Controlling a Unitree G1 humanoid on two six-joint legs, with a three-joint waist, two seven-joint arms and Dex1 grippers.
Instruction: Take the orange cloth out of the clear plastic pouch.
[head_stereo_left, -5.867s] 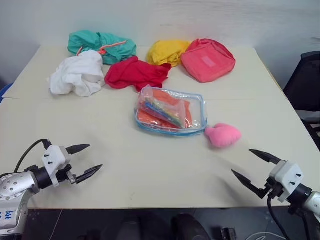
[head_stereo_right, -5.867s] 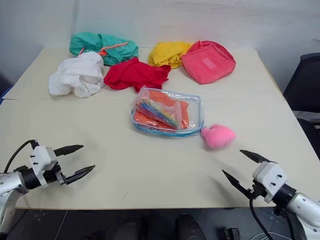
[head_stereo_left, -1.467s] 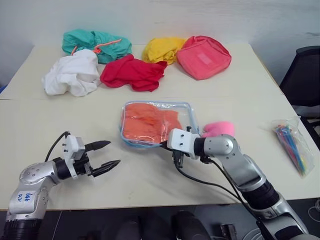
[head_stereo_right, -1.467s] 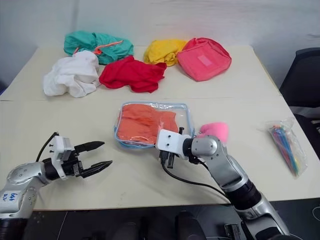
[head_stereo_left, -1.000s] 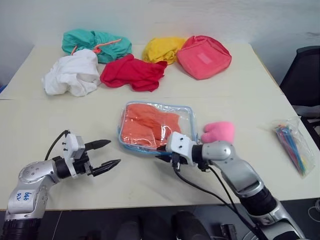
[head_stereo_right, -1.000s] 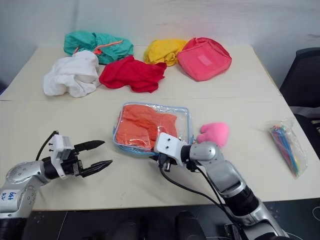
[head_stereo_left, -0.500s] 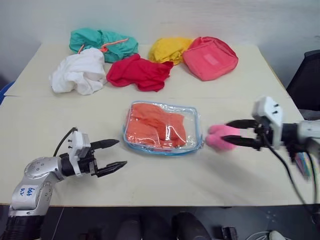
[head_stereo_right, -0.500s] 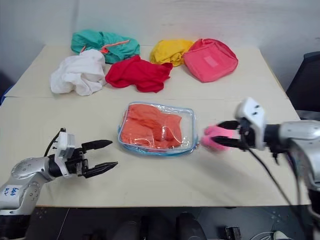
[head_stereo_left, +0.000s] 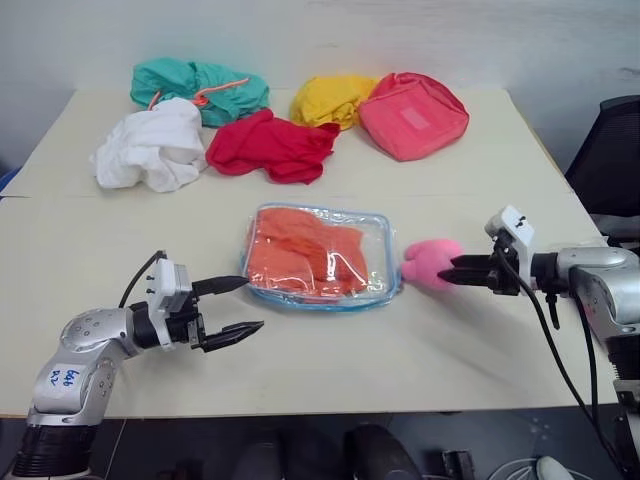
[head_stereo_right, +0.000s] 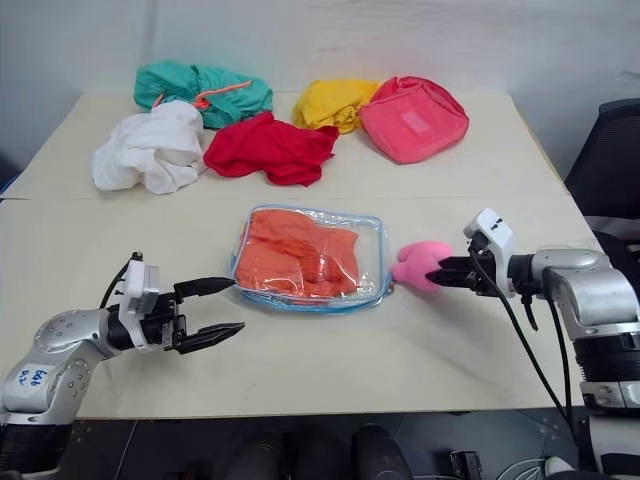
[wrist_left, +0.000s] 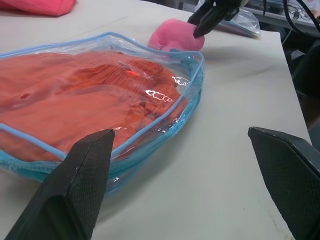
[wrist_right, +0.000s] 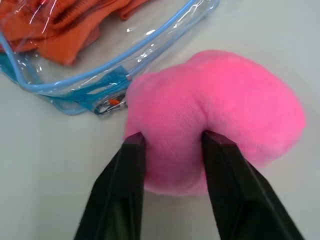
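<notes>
Pink plush toy (wrist_right: 220, 120) sits pinched between the right gripper's (wrist_right: 172, 142) fingers, beside the pouch (head_stereo_left: 318, 256) at mid-table. Orange cloth (head_stereo_left: 300, 255) lies inside it. Left gripper (head_stereo_left: 235, 307) hovers with fingers spread wide by the pouch's near corner, touching nothing.

Pouch (wrist_left: 150, 125) runs off the frame edge in my left wrist view, orange cloth (wrist_left: 75, 100) cut w/ it. My right fingertips (wrist_right: 132, 142) sink into the pink plush (wrist_right: 220, 125), tips hidden. Black chair (head_stereo_left: 610, 150) cropped at the edge.
</notes>
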